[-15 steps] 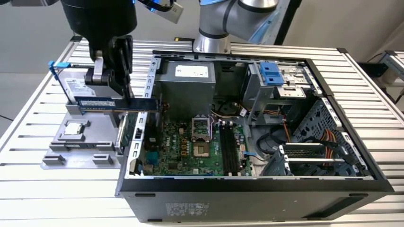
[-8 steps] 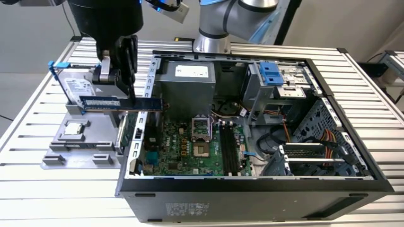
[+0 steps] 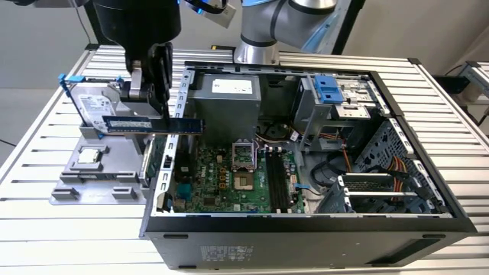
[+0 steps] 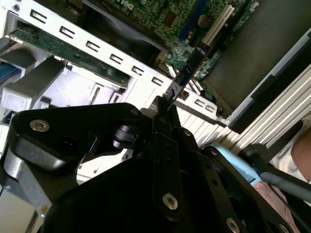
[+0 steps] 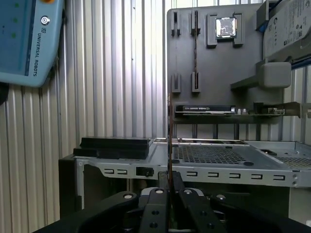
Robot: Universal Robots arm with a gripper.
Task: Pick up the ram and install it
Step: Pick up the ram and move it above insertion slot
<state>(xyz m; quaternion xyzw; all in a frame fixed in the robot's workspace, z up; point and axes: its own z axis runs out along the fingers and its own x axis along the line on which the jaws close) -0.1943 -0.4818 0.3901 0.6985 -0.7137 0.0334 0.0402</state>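
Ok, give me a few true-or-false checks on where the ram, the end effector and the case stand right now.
1. The end effector is shut on the ram. True.
2. The ram is seated in a motherboard slot. False: it is held in the air at the case's edge on the exterior view's left.
3. The hard drive stands in the grey holder. True.
4. The computer case has its side panel on. False: it lies open, with the motherboard showing.
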